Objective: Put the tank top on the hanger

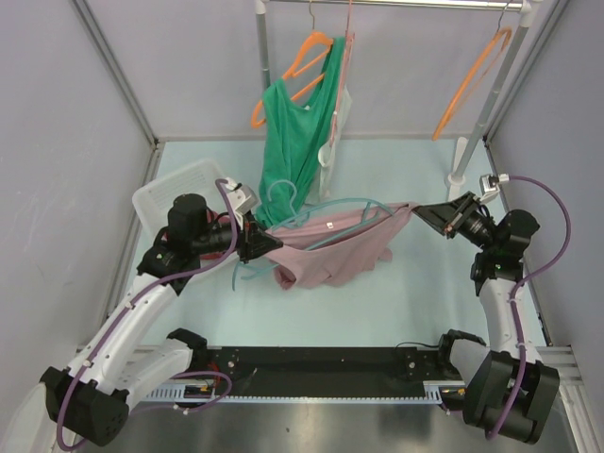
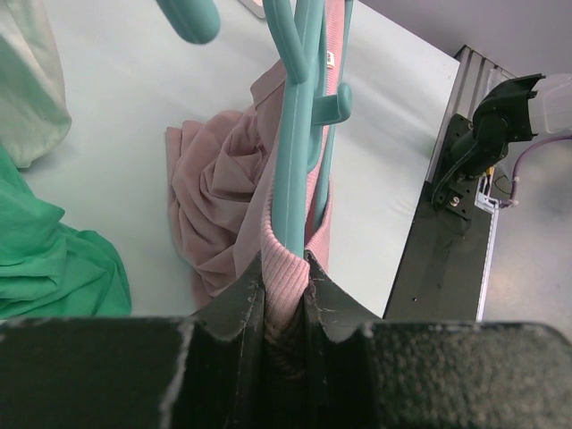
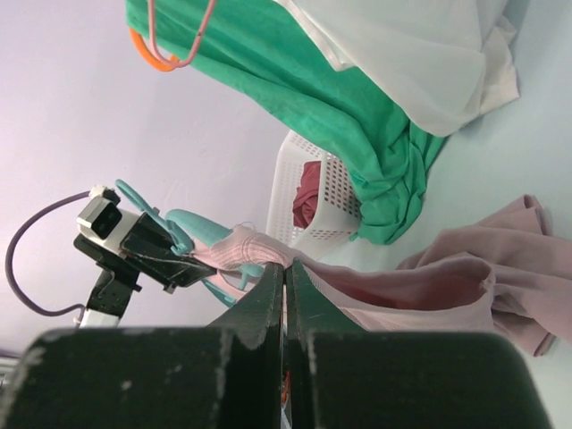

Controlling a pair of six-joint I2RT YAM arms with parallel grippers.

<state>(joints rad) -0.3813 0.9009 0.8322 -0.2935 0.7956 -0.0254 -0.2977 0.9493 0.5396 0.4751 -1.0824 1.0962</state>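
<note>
**Layout.** Table (image 1: 415,293) fills the middle of the top view, with side walls (image 1: 57,142) closing in at the left and right edges. Clothes rail (image 1: 396,4) runs along the top edge. A green top (image 1: 297,132) hangs from it down to the table at upper centre, and an orange hanger (image 1: 472,85) hangs at upper right.

**Task items.**
- Tank top (image 1: 330,250) is at frame centre, strung as a band between the two arms. Its upper edge is lifted and the rest is bunched on the table below.
- White basket (image 1: 175,189) sits at left centre, just behind the left arm.
- Hanger (image 1: 330,203) lies along the tank top's upper edge, its hook toward the green top.

**Grippers.**
- Left gripper (image 1: 257,241): the wrist view shows the jaws pressed onto the ribbed hem and the hanger's end together.
- Right gripper (image 1: 425,212): jaws pressed together, pinching the opposite edge of the fabric.

**Step.** We judge this as dressing the hanger, partway through. We cannot tell whether the hanger's arm lies inside the fabric or only beside it.

**Next move.** It calls for drawing the right-hand edge over the free hanger shoulder. Tension must hold without tugging the hem out of the left pinch.

**Room.**
- Lower centre and lower right of the table are open.
- Upper centre is tight: the hook sits near the green top and could snag it.
- The basket rim crowds the left arm.
- The rail post (image 1: 481,113) stands just above the right gripper.
</note>
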